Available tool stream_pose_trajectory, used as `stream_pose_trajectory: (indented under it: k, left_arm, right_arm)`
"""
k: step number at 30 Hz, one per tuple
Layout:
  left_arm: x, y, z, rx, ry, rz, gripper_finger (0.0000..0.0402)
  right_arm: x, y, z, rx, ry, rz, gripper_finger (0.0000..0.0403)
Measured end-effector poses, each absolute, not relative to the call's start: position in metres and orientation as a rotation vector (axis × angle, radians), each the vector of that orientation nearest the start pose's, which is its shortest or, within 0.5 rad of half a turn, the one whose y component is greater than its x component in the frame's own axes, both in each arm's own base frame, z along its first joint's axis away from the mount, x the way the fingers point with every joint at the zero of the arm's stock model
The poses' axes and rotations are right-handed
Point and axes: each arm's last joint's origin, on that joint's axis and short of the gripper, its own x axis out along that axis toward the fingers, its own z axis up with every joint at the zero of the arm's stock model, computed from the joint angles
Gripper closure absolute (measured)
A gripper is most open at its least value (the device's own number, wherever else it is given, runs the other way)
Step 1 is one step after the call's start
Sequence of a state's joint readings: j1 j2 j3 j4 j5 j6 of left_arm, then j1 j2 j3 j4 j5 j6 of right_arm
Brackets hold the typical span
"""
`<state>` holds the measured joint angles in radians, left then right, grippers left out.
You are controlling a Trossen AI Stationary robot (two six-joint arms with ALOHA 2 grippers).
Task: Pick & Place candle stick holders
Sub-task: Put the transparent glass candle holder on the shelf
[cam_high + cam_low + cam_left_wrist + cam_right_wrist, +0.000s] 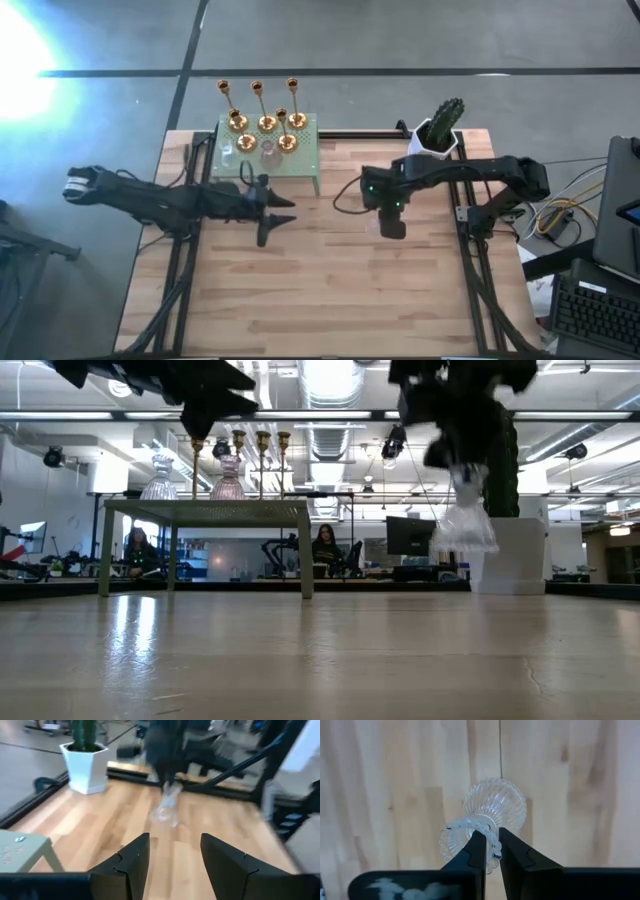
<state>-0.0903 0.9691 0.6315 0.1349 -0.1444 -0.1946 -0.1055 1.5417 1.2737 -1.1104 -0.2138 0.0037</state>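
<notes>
My right gripper (pixel 489 846) is shut on a clear ribbed glass candle holder (pixel 487 817), held above the wooden table; it also shows in the low view (pixel 463 520) and the left wrist view (pixel 166 807). Several gold candlesticks (pixel 262 108) and two glass holders (pixel 195 478) stand on a small pale green stand (pixel 300 160) at the table's far left. My left gripper (pixel 174 857) is open and empty, raised near the stand's front edge (pixel 275 210). My right gripper pinches the glass holder's upper scalloped rim (pixel 490 827) between its two fingers, coming from above and pointing down. The holder hangs below the fingers, base down, lifted clear of the table.
A white pot with a green cactus (pixel 440 130) stands at the table's far right. Black rails run along the table's left and right sides. Bare wood lies in the table's middle and near part (pixel 330 290). People sit in the room beyond.
</notes>
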Motion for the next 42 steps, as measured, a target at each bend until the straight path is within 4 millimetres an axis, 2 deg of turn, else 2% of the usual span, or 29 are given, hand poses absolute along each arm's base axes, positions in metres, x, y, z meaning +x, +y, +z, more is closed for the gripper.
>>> stream_pose_trajectory:
  k: [5,10,17,23,35,42]
  left_arm:
    - [0.241,-0.025,0.260,-0.089,0.192,0.144,0.0220]
    - [0.272,-0.029,0.249,-0.025,0.189,0.147,0.0220]
    - [0.317,-0.034,0.254,0.115,0.214,0.136,0.0220]
    - [0.342,-0.036,0.257,0.160,0.213,0.138,0.0220]
    - [0.362,-0.030,0.261,0.142,0.197,0.150,0.0220]
    - [0.364,-0.031,0.264,0.103,0.191,0.075,0.0220]
  right_arm:
    - [0.288,-0.024,0.312,0.172,1.258,0.114,0.0381]
    - [0.296,-0.025,0.339,0.142,1.215,0.130,0.0381]
    - [0.317,-0.027,0.339,0.117,1.304,0.167,0.0381]
    - [0.337,-0.026,0.339,0.074,1.316,0.211,0.0381]
    - [0.352,-0.017,0.361,0.015,1.216,0.306,0.0382]
    - [0.353,-0.016,0.360,0.017,1.209,0.322,0.0383]
